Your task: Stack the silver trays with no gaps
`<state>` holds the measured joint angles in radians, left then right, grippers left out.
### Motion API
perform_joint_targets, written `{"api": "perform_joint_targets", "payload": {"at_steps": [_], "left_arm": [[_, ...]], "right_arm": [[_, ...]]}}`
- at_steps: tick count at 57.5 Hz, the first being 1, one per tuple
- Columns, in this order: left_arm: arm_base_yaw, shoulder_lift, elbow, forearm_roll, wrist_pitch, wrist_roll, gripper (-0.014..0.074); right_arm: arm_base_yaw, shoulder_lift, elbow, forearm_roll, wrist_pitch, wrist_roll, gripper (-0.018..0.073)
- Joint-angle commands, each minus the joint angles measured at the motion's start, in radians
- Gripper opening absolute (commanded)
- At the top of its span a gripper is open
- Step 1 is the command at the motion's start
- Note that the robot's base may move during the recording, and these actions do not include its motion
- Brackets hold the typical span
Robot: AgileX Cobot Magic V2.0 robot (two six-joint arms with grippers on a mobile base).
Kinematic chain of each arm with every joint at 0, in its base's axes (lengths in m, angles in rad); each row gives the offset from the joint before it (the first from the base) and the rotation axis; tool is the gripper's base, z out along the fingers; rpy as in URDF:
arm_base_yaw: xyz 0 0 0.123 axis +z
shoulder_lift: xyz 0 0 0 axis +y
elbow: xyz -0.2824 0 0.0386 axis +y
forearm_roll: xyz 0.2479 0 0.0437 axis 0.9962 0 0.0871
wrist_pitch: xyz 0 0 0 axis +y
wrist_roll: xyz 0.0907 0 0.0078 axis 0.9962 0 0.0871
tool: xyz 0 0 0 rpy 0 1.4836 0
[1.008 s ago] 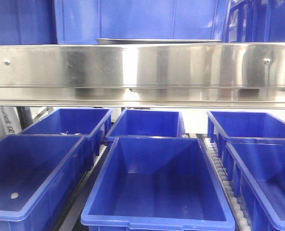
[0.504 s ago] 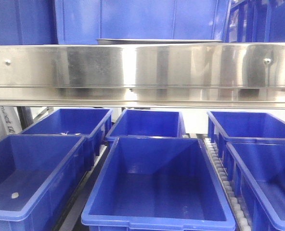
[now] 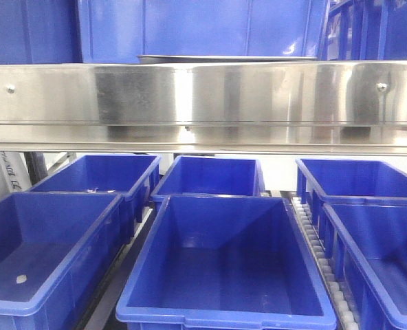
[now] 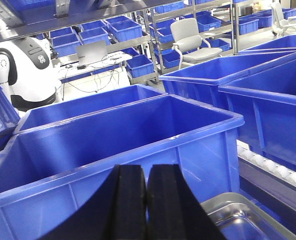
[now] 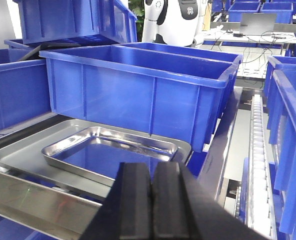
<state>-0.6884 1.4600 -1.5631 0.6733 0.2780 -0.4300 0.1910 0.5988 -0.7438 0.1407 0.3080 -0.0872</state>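
Near the nested silver trays (image 5: 108, 152), the right gripper (image 5: 151, 172) hangs closed.

Nothing reads clearly. At ten o'clock in the left wrist view, the white robot (image 4: 23, 80) bears a dark emblem (image 4: 38, 56), too small to decipher.

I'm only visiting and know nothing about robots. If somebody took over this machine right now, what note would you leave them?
Both jaws are shut and empty: left gripper, right gripper.
Right wrist view: the small tray lies inside the large tray, in front of a blue bin.
Left wrist view: only a tray corner shows.
Done: the two trays look nested.
Left: confirm the small tray sits flat; cannot tell from here.
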Motion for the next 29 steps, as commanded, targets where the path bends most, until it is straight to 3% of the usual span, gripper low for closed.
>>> {"api": "perform_joint_targets", "payload": {"at_steps": [1, 29], "left_arm": [[-0.003, -0.011, 0.002, 0.004, -0.009, -0.001, -0.0006], [-0.003, -0.011, 0.002, 0.004, -0.009, -0.001, -0.0006]], "right_arm": [[0.003, -0.007, 0.002, -0.002, -0.017, -0.009, -0.0078], [0.003, -0.007, 0.002, -0.002, -0.017, -0.009, -0.0078]]}}
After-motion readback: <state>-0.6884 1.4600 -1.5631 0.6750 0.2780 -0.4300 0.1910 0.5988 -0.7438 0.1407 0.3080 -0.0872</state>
